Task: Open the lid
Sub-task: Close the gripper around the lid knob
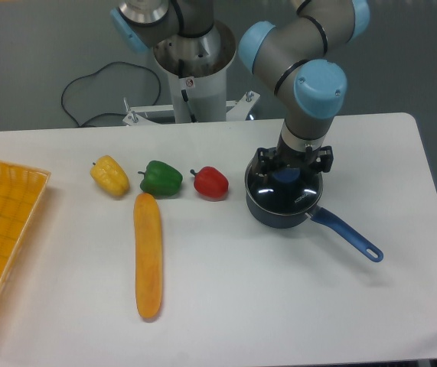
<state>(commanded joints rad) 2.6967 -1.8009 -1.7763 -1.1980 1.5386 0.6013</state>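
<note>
On the table, one lid (pixel 281 191), hand (pixel 286 177) empty, three peppers.

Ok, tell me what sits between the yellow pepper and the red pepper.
The green pepper sits between the yellow pepper and the red pepper, all in one row on the table, as the fixed camera shows.

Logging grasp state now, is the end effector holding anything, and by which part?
Holding nothing: the end effector sits around the lid's blue knob, but is open.
</note>
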